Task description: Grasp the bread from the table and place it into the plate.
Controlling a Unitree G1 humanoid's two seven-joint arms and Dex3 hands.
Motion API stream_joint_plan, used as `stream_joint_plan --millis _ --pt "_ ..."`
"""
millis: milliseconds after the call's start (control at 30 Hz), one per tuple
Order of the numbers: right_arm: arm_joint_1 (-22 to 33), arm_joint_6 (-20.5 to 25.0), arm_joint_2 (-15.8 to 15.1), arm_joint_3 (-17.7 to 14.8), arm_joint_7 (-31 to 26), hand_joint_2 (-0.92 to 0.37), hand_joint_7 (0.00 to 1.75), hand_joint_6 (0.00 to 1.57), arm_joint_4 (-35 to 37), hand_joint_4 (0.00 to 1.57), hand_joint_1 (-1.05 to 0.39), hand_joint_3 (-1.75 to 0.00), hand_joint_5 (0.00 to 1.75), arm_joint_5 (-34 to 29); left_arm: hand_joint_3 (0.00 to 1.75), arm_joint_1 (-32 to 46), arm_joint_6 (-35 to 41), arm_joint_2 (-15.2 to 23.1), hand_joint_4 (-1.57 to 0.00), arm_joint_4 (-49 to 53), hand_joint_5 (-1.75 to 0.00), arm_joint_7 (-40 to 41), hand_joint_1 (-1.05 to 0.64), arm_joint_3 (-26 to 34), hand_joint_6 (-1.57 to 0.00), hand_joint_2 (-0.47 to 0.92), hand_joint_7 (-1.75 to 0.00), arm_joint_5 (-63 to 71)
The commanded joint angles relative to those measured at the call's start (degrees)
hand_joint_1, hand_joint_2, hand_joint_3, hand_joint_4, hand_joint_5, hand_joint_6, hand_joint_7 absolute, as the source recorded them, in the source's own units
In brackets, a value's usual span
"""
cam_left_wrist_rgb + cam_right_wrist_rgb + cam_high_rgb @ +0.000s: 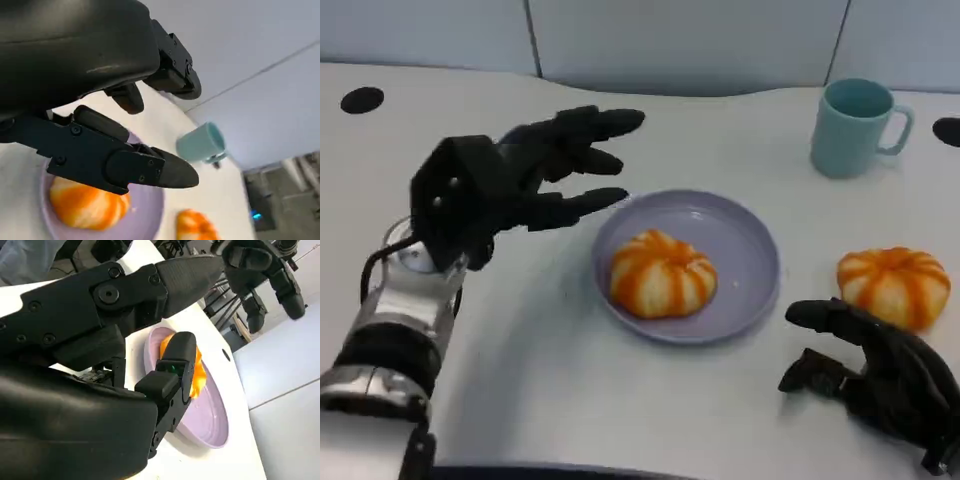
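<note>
An orange-striped round bread [662, 273] lies inside the lavender plate [740, 240] at the table's middle. A second bread of the same kind [893, 285] sits on the table to the plate's right. My left hand [520, 170] hovers left of the plate and above the table, fingers spread and empty. My right hand [880, 375] rests low near the front edge, just in front of the second bread, fingers apart, holding nothing. The left wrist view shows the plate [145, 215], its bread [87, 205] and the other bread [195, 227]. In the right wrist view a finger partly hides the plated bread [199, 371].
A teal mug [855, 125] stands at the back right, behind the second bread. Black round marks [362, 99] sit at the table's far left and far right edges. A grey wall runs behind the table.
</note>
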Motion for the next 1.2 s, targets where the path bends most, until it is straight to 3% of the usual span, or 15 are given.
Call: stream_joint_plan --millis 33,133,233,633,800,1200 --pt "0.74 0.26 -0.93 -0.42 -0.05 -0.92 0.81 0.59 1.65 0.52 -0.37 -0.16 1.31 -0.33 0.26 5.02 0.97 0.55 -0.28 -6.56 -0.66 -1.25 -0.68 2.2 -0.46 0.92 -0.06 -3.5" --pt "0.67 0.47 -0.95 -0.42 -0.2 -0.92 0.81 0.59 1.61 0.52 -0.37 -0.16 1.31 -0.39 0.26 7.05 2.58 0.36 -0.29 -9.84 -0.63 -2.65 -0.68 2.69 -0.47 0.92 -0.06 -5.37" --pt "0.67 0.73 -0.98 -0.33 -0.55 -0.92 0.81 0.59 1.36 0.53 -0.38 -0.15 1.31 -0.49 0.26 10.06 4.76 0.11 -0.3 -14.21 -0.63 -4.95 -0.56 3.61 -0.47 0.92 -0.05 -8.47" --pt "0.77 0.33 -0.91 -0.21 -0.29 -0.92 0.82 0.6 1.14 0.53 -0.38 -0.13 1.32 -0.46 0.25 16.84 12.69 -0.4 -0.37 -24.01 -0.68 -5.22 -0.53 4.94 -0.5 0.92 -0.05 -12.98" --pt "0.6 0.4 -0.94 -0.29 -0.14 -0.92 0.8 0.6 1.52 0.54 -0.38 -0.14 1.31 -0.36 0.22 20.73 17.24 -2.43 -0.46 -28.64 -0.77 -5.14 -0.5 7.02 -0.57 0.92 -0.08 -17.64" --pt "0.75 -0.01 -0.96 -0.29 0.14 -0.92 0.8 0.62 1.31 0.53 -0.4 -0.14 1.32 -0.4 0.19 27.1 29.35 -2.75 -0.44 -37.66 -0.94 -7.17 -0.49 9.87 -0.6 0.92 -0.06 -25.12"
